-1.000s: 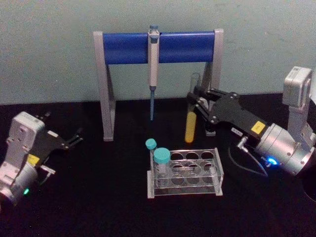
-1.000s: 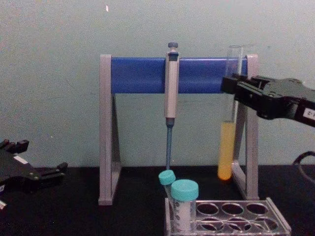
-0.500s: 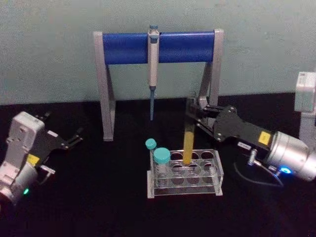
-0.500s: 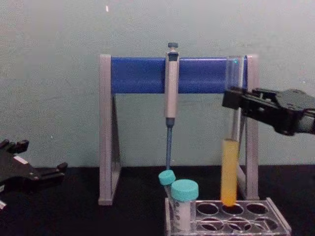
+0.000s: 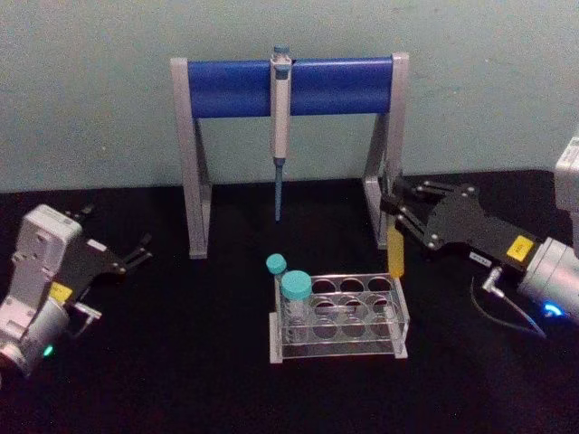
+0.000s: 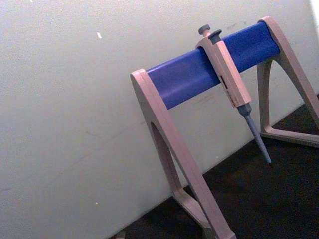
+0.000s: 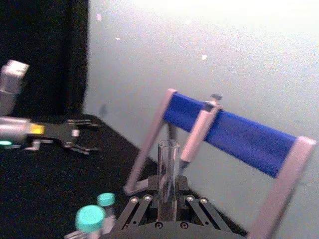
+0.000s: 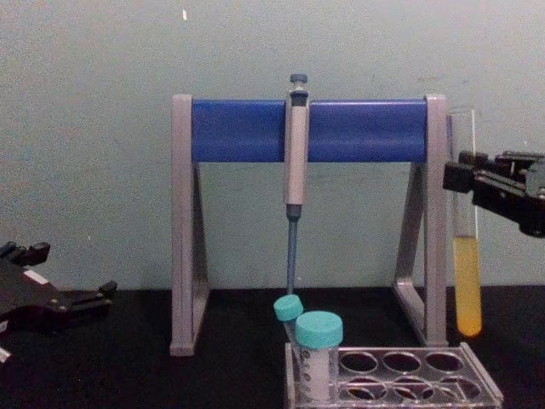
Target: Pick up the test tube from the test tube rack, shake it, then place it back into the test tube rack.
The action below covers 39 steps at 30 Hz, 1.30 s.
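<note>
the test tube (image 8: pixel 467 281) hangs upright, out of the test tube rack (image 8: pixel 424 376), just above and beside its far right corner, with yellow liquid in its lower part. the right gripper (image 8: pixel 460 175) pinches its upper part. the left gripper (image 5: pixel 136 255) sits far left over the table (image 5: pixel 181 362), fingers spread.

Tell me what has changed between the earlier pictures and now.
The right gripper, still shut on the test tube, carried it rightward, from over the back row of the rack to beyond its right end. Nothing was let go. The left gripper, rack, capped tubes and pipette stand stayed as they were.
</note>
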Motion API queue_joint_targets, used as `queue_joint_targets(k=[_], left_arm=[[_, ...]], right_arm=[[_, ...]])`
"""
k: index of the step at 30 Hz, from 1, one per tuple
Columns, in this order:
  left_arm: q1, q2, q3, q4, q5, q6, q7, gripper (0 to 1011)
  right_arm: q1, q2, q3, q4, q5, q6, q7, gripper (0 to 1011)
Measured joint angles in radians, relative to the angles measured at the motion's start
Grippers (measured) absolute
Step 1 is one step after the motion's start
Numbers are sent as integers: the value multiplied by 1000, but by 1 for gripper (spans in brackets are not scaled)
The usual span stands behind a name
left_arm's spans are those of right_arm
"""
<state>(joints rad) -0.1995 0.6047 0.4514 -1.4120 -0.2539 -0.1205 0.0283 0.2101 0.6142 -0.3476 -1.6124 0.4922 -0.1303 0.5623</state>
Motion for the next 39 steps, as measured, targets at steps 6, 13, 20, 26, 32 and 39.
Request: queue_joint_targets(k=[6,13,20,26,32,39], left_arm=[[0,0,0,0,0,0,0,1001],[0,0,0,0,0,0,0,1001],[0,0,0,0,0,0,0,1001],[0,0,0,0,0,0,0,1001],[0,0,0,0,0,0,0,1001],[0,0,0,0,0,0,0,1001]], right_arm=[[-6,-61,10,5,-71,-15,-99,218],[3,-141,11,44,-97,-40,-145,218],[18,-188,16,81,-45,-54,-86,218],[32,-189,8,101,41,-55,27,218],[46,-157,-14,106,91,-33,106,218],[49,-89,-34,95,114,-2,162,218]])
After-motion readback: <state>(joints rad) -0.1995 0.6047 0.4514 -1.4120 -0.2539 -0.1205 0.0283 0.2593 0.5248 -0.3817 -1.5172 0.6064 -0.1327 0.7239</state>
